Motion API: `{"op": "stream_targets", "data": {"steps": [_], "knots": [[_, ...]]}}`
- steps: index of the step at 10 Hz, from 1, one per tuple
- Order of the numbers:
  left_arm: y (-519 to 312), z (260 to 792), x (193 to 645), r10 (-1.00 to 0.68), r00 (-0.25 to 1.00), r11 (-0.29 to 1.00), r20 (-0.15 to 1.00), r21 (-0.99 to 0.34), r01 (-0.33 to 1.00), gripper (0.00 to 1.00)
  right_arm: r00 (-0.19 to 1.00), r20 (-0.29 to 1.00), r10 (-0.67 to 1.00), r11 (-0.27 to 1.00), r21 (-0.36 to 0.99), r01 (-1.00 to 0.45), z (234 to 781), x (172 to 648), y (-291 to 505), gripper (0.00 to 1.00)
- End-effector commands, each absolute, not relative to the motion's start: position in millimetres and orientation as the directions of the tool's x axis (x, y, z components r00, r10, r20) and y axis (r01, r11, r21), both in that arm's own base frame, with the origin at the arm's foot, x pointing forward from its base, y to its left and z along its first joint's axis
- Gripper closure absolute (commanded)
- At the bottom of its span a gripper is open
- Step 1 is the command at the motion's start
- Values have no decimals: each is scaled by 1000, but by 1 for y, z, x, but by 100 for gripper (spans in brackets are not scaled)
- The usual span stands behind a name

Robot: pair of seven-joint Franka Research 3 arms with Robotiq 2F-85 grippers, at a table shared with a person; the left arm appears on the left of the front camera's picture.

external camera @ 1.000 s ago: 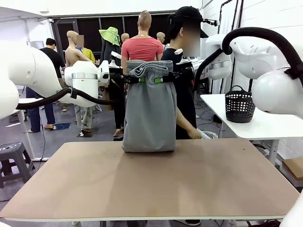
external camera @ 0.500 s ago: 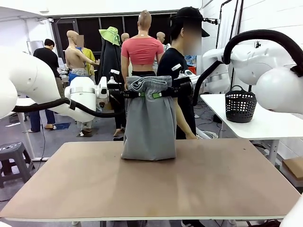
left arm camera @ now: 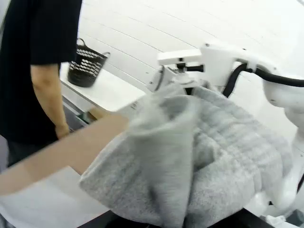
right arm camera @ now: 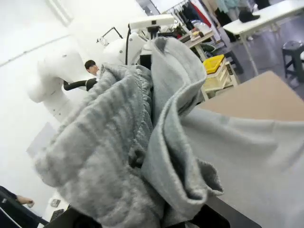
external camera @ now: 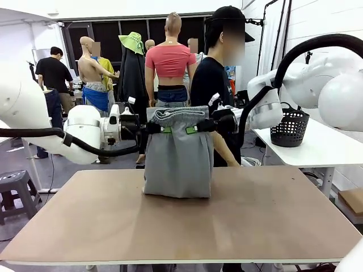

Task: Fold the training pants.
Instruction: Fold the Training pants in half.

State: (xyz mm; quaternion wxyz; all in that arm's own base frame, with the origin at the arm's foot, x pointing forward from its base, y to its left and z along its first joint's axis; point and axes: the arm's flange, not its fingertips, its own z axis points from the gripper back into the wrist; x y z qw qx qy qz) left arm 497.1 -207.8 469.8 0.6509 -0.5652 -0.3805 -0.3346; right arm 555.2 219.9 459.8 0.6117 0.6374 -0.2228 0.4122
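Observation:
The light grey training pants (external camera: pixel 178 156) hang upright over the far half of the table, gathered waistband on top and lower end resting on the tabletop. My left gripper (external camera: pixel 161 129) is shut on the waistband's left corner, and my right gripper (external camera: pixel 196 128) is shut on its right corner. The bunched grey waistband (left arm camera: pixel 190 156) is close up in the left wrist view, with the right arm beyond it. From the right wrist, the same folded cloth (right arm camera: pixel 137 142) hides my fingers, with the left arm behind it.
A person in a black shirt (external camera: pixel 212 85) stands just behind the pants at the far edge, hand near the table. A black mesh basket (external camera: pixel 289 126) sits on a white side table (external camera: pixel 317 148) at the right. The brown tabletop (external camera: pixel 187 221) lies bare in front.
Both grippers have come down and slightly toward the camera with the waistband, so more of the pants rests on the table. The person behind has shifted a little.

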Motion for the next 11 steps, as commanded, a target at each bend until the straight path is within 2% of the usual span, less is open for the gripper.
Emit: {"op": "stream_targets", "data": {"steps": [1, 2, 3, 7, 11], "knots": [[-193, 474, 482, 57, 522, 73, 851, -525, 848, 100, 594, 770, 234, -118, 629, -768, 460, 545, 209, 100], [-190, 470, 480, 73, 503, 62, 861, -508, 859, 100, 585, 774, 242, -104, 620, -778, 459, 547, 211, 100], [-208, 462, 487, -4, 507, 102, 862, -504, 857, 100, 577, 786, 224, -147, 612, -777, 454, 551, 218, 100], [-208, 456, 483, -1, 520, 92, 854, -517, 851, 100, 578, 783, 229, -149, 615, -775, 453, 547, 221, 100], [-208, 436, 435, -29, 705, 64, 709, -702, 709, 100, 686, 673, 275, -192, 738, -647, 424, 519, 221, 100]]}}
